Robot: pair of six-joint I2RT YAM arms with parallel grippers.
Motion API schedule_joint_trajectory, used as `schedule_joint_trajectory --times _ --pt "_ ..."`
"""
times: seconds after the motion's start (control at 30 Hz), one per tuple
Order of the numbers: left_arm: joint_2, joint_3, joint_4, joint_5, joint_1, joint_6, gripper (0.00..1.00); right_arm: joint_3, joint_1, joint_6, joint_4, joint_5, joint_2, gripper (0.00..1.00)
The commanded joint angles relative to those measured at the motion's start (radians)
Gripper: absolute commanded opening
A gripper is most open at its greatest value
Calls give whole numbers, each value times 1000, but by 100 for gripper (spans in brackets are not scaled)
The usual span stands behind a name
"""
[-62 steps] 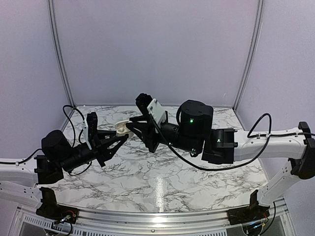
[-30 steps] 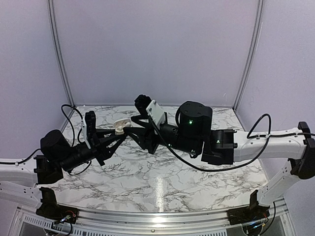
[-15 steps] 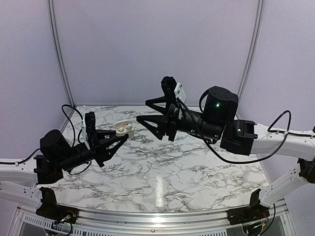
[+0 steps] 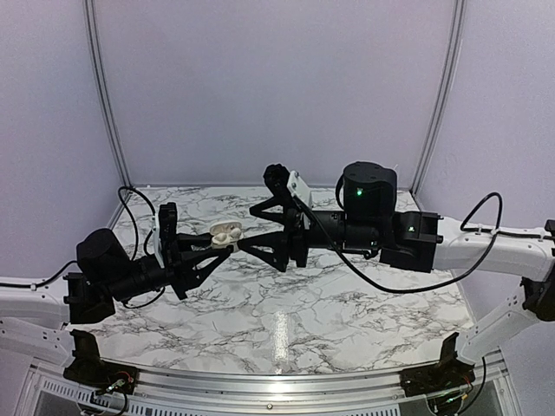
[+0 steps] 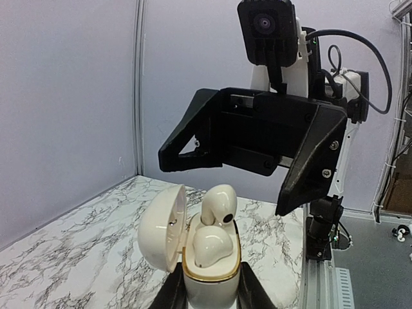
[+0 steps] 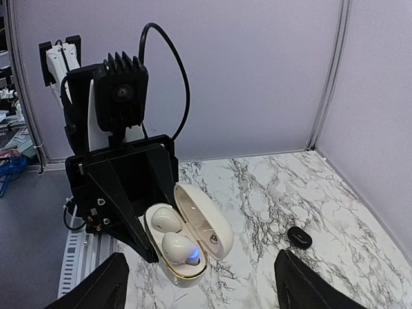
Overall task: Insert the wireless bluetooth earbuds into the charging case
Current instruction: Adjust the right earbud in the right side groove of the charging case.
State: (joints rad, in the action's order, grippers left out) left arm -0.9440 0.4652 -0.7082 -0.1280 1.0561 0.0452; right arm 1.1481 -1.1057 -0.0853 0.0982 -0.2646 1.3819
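The charging case (image 5: 207, 288) is cream-white with a gold rim, and its lid (image 5: 161, 225) stands open to the back. My left gripper (image 5: 211, 300) is shut on its lower body and holds it above the table. Two cream-white earbuds are in it: one (image 5: 209, 246) sits low in its well, the other (image 5: 219, 201) stands up out of its well. From the right wrist, the case (image 6: 172, 273) shows both earbuds (image 6: 165, 219) (image 6: 178, 247), one lit blue. My right gripper (image 4: 247, 229) is open just right of the case (image 4: 225, 232), holding nothing.
A small black oval object (image 6: 299, 237) lies on the marble table (image 4: 286, 303) to the left of the case. Pale walls close in the back and both sides. The left arm's body (image 6: 122, 167) is to the left of the case.
The right gripper opened at the case, pulled up and to the right, then came back down level with it. The left arm shifted the case slightly right.
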Motion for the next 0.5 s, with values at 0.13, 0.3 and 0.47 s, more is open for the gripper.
schedule_joint_trajectory --times 0.13,0.3,0.47 --pt "-28 61 11 -40 -6 -14 0 73 0 -9 -30 4 21 79" --pt "-35 68 18 -45 -7 -19 0 76 0 4 -25 22 30 79" --pt "-37 71 25 -50 -6 -25 0 87 0 21 -35 61 52 78"
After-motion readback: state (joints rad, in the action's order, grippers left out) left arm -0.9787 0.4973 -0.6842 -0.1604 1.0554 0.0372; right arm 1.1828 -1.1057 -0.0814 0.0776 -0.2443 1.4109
